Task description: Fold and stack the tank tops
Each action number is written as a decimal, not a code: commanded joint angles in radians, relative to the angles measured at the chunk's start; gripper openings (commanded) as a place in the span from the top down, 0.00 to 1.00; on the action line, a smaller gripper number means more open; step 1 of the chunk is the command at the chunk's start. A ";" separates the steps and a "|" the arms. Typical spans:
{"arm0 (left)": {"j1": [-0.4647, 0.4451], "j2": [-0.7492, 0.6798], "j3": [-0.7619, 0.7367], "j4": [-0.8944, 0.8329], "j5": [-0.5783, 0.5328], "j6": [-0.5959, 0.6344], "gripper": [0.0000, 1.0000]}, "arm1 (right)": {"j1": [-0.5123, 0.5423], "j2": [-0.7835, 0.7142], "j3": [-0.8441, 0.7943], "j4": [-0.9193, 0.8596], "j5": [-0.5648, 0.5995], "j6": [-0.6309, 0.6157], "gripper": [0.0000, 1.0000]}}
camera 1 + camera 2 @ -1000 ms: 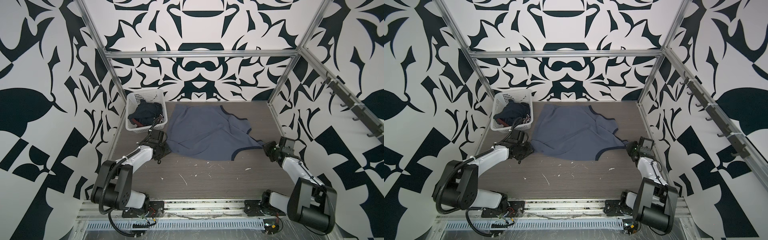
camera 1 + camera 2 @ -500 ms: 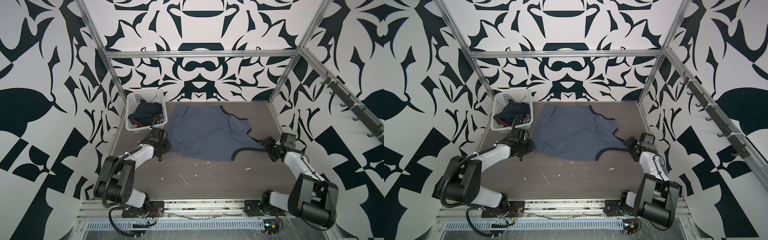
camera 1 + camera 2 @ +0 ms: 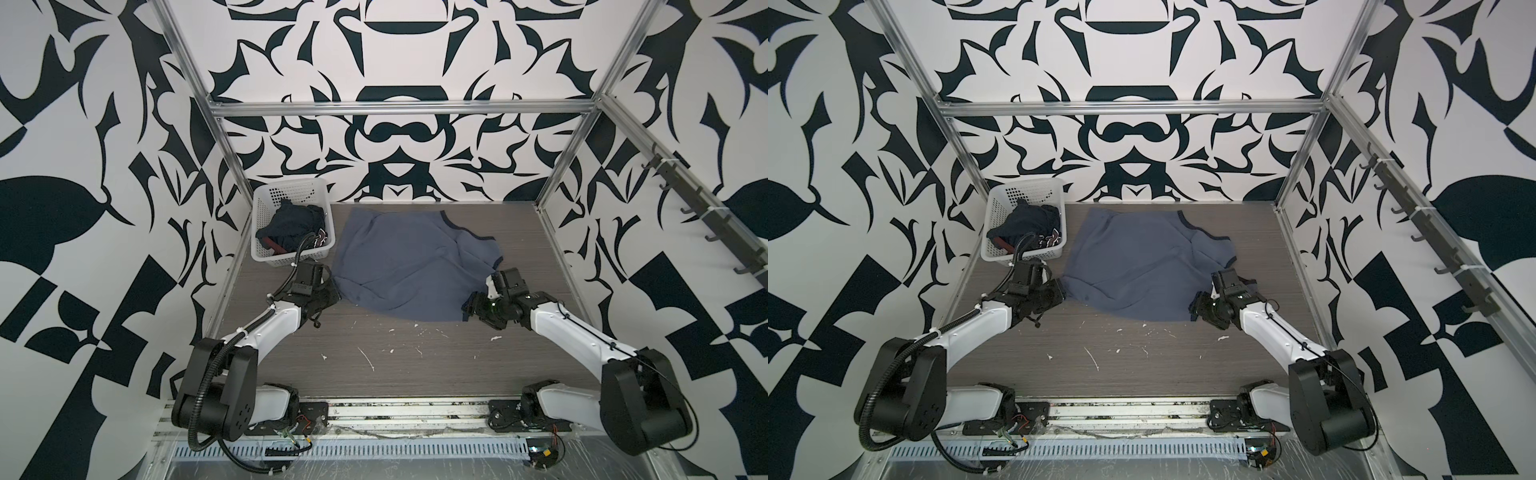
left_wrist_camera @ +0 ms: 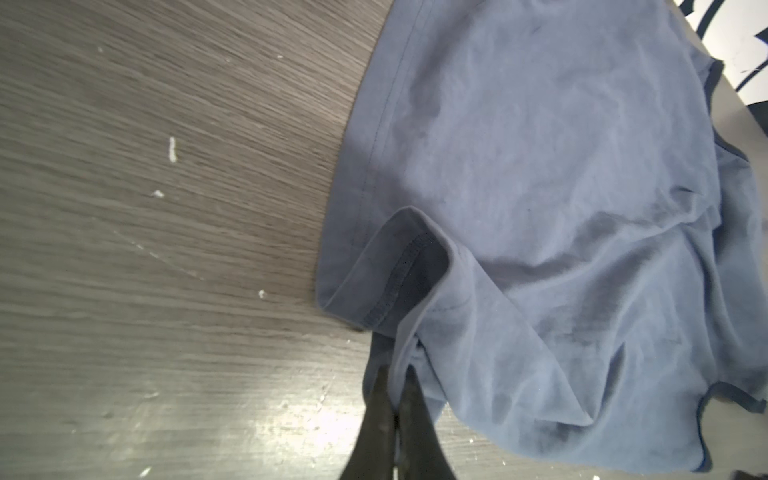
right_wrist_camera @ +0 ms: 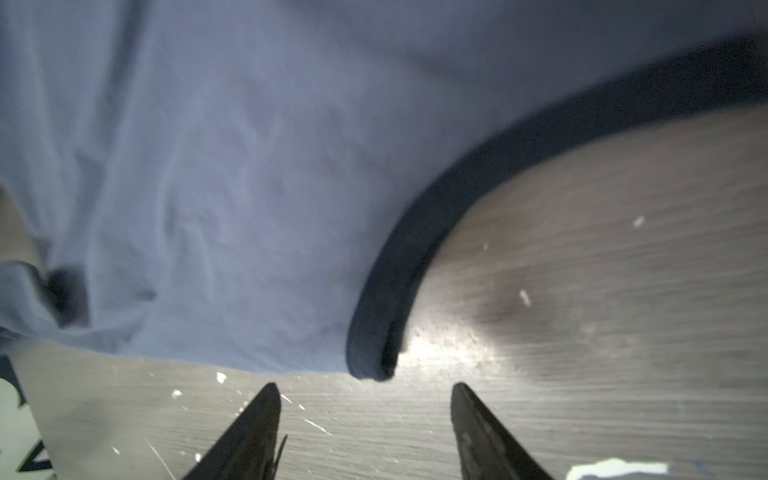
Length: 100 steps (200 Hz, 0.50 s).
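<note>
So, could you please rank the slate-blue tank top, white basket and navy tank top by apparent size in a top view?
1. slate-blue tank top, spread out.
2. white basket.
3. navy tank top, bunched inside the basket, partly hidden.

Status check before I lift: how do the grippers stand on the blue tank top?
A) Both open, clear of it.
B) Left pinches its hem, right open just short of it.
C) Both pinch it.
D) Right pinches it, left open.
B: the left gripper is shut on the hem of the blue tank top; the right gripper stands open, the top's dark-trimmed corner just ahead of its fingertips.
</note>
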 commanded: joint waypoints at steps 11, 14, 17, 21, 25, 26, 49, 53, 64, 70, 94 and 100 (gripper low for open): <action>0.003 -0.013 -0.001 0.024 0.012 0.013 0.99 | 0.047 0.026 -0.021 0.025 0.003 0.028 0.38; 0.002 -0.011 0.000 0.026 0.011 0.013 0.99 | 0.049 0.032 -0.024 0.032 0.001 0.029 0.39; 0.002 -0.010 0.001 0.028 0.013 0.013 1.00 | 0.050 0.039 -0.027 0.039 -0.003 0.031 0.40; 0.002 -0.009 0.001 0.029 0.014 0.013 1.00 | 0.054 0.050 -0.028 0.047 -0.007 0.034 0.41; 0.003 -0.008 0.001 0.032 0.016 0.013 1.00 | 0.056 0.062 -0.028 0.053 -0.010 0.035 0.42; 0.003 -0.008 0.002 0.032 0.017 0.013 1.00 | 0.057 0.065 -0.028 0.054 -0.010 0.034 0.43; 0.002 -0.007 0.005 0.037 0.025 0.012 1.00 | 0.063 0.114 -0.026 0.105 0.001 0.030 0.48; 0.002 -0.009 0.004 0.038 0.026 0.012 1.00 | 0.062 0.122 -0.023 0.109 0.007 0.028 0.49; 0.002 -0.015 0.001 0.039 0.030 0.012 1.00 | 0.063 0.145 -0.008 0.112 0.033 0.018 0.52; 0.003 -0.020 -0.001 0.040 0.032 0.013 1.00 | 0.063 0.160 -0.001 0.114 0.044 0.013 0.54; 0.002 -0.043 -0.012 0.039 0.030 0.025 1.00 | 0.062 0.219 0.026 0.128 0.062 0.005 0.63; 0.002 -0.043 -0.015 0.040 0.027 0.027 1.00 | 0.062 0.227 0.029 0.130 0.064 0.005 0.67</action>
